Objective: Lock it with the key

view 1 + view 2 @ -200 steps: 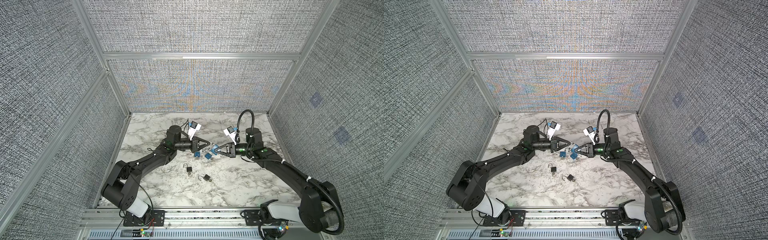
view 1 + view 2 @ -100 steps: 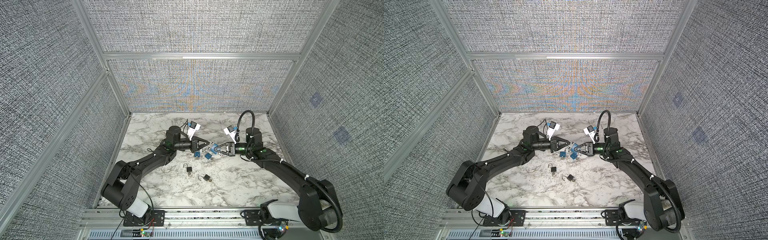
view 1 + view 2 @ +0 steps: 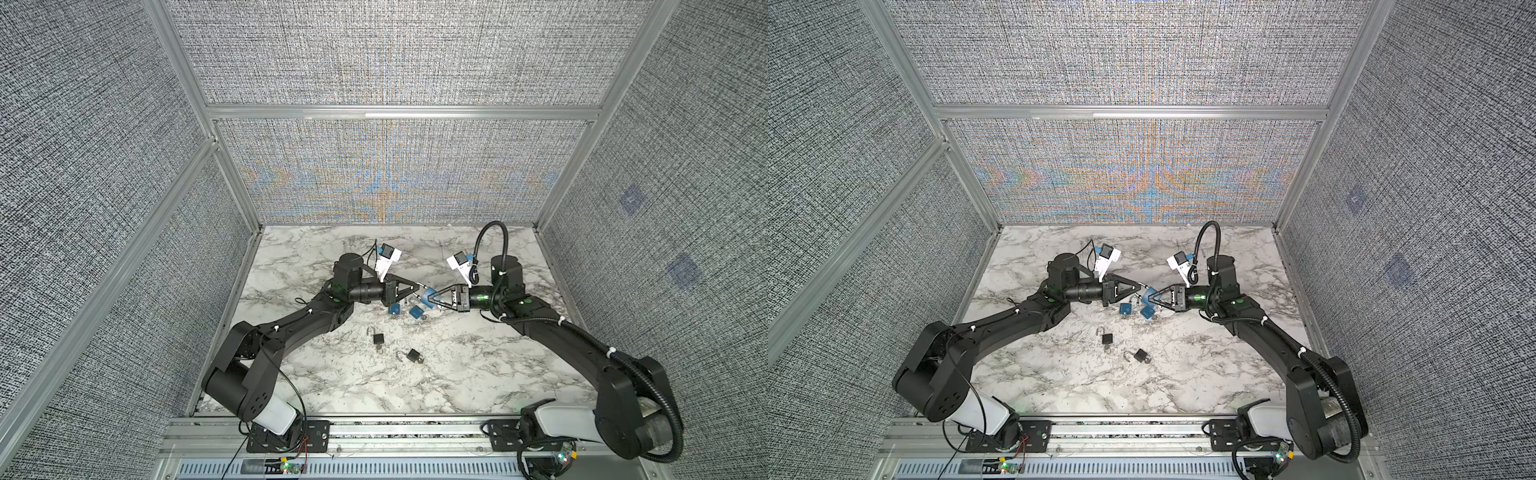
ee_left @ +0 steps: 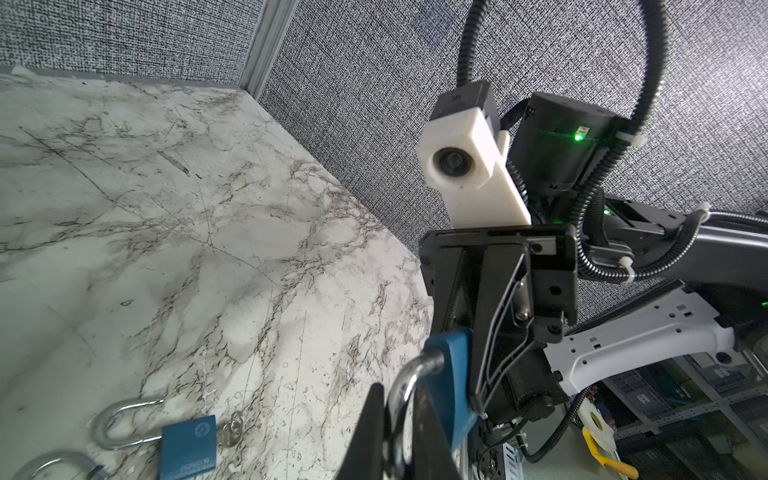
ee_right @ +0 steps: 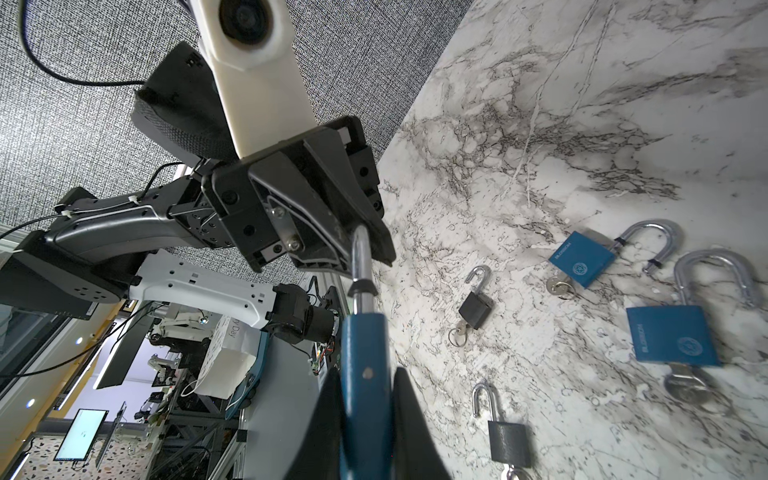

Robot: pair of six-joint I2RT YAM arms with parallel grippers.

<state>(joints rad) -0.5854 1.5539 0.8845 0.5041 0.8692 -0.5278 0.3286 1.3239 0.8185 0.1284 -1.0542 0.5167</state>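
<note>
**Blue padlock held end to end above the counter**

The blue padlock [image 5: 363,365] is in the air over the middle of the marble counter [image 3: 478,374], clear of its surface and gripped at both ends. The right gripper [image 3: 431,296] has its jaws closed narrowly on the flat sides of the blue body. The left gripper [image 3: 416,286] has its jaws pinched on the steel shackle [image 5: 360,257].

The lock's long axis lies along the line between the two grippers, roughly level. The shackle points toward the left arm, and the base of the body is hidden inside the right jaws. Whether the shackle is latched cannot be told.

On the counter just beside the grippers lie a spare blue padlock [image 5: 582,258] and a second spare [image 5: 673,336]. A black padlock [image 5: 476,309] and a second black padlock [image 5: 509,440] lie nearer the arms' bases. All four have the shackle open and a key in the base.
</note>
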